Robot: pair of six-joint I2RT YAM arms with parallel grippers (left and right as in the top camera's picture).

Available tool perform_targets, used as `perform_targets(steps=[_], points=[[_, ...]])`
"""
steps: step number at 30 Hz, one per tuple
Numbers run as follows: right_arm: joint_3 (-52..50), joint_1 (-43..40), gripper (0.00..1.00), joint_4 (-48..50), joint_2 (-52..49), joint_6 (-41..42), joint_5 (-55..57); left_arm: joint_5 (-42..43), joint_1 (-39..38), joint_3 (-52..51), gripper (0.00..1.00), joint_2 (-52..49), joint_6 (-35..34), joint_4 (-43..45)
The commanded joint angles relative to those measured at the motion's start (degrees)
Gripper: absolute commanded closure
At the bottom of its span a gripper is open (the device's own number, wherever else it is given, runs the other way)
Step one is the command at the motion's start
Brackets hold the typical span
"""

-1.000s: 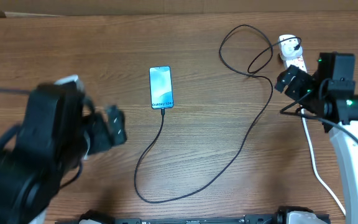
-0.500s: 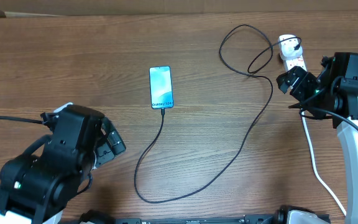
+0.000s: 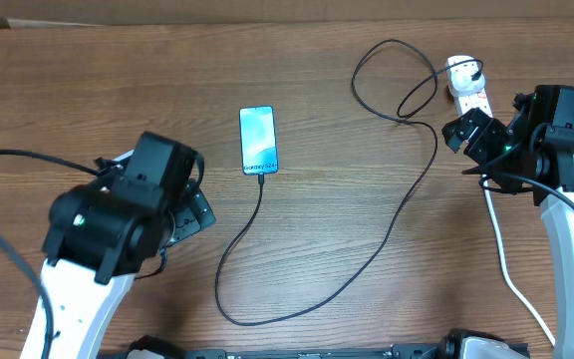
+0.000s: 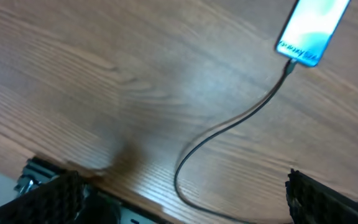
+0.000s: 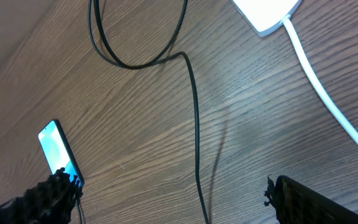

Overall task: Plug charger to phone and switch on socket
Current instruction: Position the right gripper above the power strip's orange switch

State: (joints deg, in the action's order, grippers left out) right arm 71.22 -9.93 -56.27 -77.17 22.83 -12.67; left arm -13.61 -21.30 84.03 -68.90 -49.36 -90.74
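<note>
Matt wood-grain table [image 3: 88,80]; glossy phone [image 3: 258,138] (glass screen), plastic socket [image 3: 476,98]

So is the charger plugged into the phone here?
Plugged in: the charger ends at the phone, its tip seated in the bottom edge.

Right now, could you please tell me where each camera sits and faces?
Overhead: above the table, looking straight down; left arm and right arm show, phone centre.
Left wrist: well above the table, facing the phone; its own fingertips at bottom corners.
Right wrist: looks down past the socket; own fingertips below.
All share the phone and charger.
</note>
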Motion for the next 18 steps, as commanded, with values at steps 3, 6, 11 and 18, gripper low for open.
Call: perform_targets(steps=[3,6,11,18], points=[[1.8,0.0,0.00,-0.9,0.3,-0.4,-0.3,0.7,-1.3,-0.3,0.01,0.1,1.0,-0.3],[1.8,0.0,0.00,-1.1,0.3,-0.4,-0.3,-0.2,-3.8,-1.3,0.00,2.7,0.9,-0.4],[1.8,0.0,0.00,-0.6,0.3,-0.4,-0.3,-3.0,-9.1,-9.9,0.00,10.1,-5.3,1.9],[1.8,0.0,0.00,0.4,0.3,-0.4,-0.3,-4.6,-9.8,-18.6,0.00,18.9,-10.5,8.4]])
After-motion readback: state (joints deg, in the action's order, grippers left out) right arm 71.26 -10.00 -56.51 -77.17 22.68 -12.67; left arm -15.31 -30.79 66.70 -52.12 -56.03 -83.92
